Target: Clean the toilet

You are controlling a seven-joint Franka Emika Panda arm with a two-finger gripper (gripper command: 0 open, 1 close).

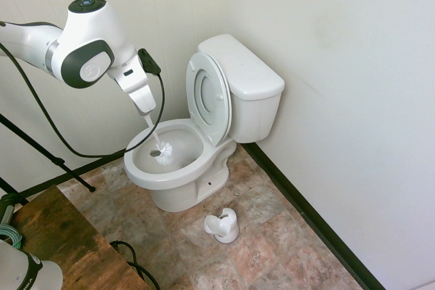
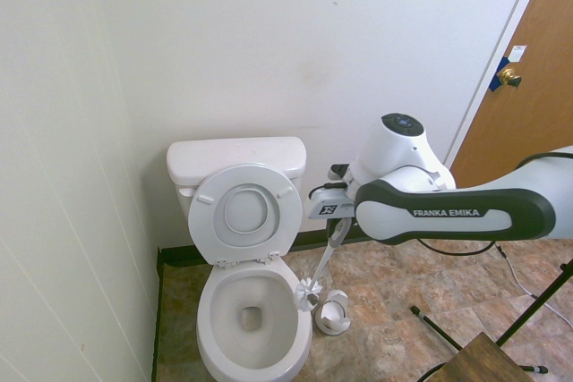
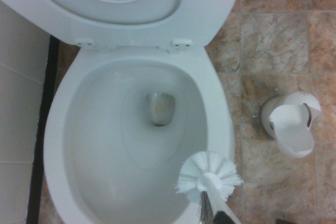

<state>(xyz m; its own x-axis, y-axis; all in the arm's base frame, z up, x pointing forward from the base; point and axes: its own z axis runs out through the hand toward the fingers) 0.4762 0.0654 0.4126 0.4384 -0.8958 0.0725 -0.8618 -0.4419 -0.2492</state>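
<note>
Gripper (image 1: 146,108) clamped tight on the handle of a white toilet brush (image 1: 164,149), pointing steeply down. Brush hangs from it at a slant. In the wrist view the bristle head (image 3: 209,178) sits over the bowl's rim on the holder side; whether it touches the ceramic cannot be told.

Toilet (image 2: 255,351) stands in the corner, tank (image 1: 243,66) against the wall, seat and lid (image 2: 245,213) both raised and leaning back on the tank. Bowl open, drain hole (image 3: 160,108) visible at the bottom.

Brush holder (image 1: 223,225), small and white, on the tiled floor (image 1: 272,242) just beside the toilet's base, apart from it. Brown wooden door (image 2: 537,87) on the far side of the arm. Corner of a wooden table (image 1: 61,236) near the first exterior camera.
</note>
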